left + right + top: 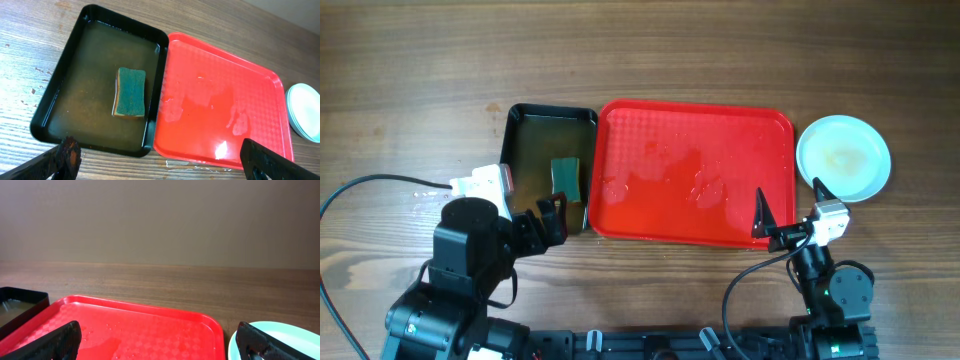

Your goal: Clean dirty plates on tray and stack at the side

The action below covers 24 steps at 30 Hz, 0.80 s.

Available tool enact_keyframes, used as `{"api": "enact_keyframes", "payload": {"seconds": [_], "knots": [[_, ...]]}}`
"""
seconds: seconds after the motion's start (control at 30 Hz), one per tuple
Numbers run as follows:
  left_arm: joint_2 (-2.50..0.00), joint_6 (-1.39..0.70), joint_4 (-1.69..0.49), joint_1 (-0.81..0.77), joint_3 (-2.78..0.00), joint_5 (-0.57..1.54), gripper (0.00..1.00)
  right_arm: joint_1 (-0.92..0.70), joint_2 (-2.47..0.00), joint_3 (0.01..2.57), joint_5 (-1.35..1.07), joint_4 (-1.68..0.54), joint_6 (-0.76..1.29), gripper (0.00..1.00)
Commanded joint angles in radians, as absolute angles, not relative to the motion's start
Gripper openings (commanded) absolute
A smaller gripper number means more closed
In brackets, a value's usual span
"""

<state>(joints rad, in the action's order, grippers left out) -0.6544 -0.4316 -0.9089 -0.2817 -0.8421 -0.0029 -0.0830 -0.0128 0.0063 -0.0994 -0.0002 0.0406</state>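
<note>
Plates (843, 150): stacked on the table (420, 60) just off the right end of the tray (660, 130), apart from it; several rims show in the left wrist view; the top one has a faint tan mark in its middle.
Tray: red, lies flat at the centre of the table, with wet patches and drops on its floor.
Black tray (555, 108): touches the tray's left side; holds murky brownish water.
Sponge (567, 178): green face up, lies in the water toward the black tray's right wall.
Left gripper (159, 150): jaws spread wide and holding nothing; hangs over the near edge of the black tray, facing the sponge.
Right gripper (787, 190): jaws spread wide and holding nothing; sits at the tray's near right corner, one finger over the tray, the other by the plates' near edge.
</note>
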Motion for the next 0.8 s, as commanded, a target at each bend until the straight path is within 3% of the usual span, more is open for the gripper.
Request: {"api": "enact_keyframes", "payload": {"seconds": [0.0, 0.37, 0.6, 0.77], "knots": [[-0.652, -0.427, -0.907, -0.284, -0.837, -0.02, 1.0, -0.088, -0.005, 0.005, -0.085, 0.004, 0.055, 1.0], [-0.59, -0.398, -0.878, -0.212, -0.779, -0.041, 1.0, -0.088, -0.005, 0.005, -0.085, 0.004, 0.055, 1.0], [-0.307, -0.25, -0.492, -0.022, -0.423, 0.156, 1.0, -0.088, -0.005, 0.005, -0.085, 0.004, 0.055, 0.99], [-0.134, -0.25, -0.248, -0.013, -0.215, 0.144, 1.0, -0.088, -0.005, 0.005, -0.085, 0.004, 0.055, 1.0]]}}
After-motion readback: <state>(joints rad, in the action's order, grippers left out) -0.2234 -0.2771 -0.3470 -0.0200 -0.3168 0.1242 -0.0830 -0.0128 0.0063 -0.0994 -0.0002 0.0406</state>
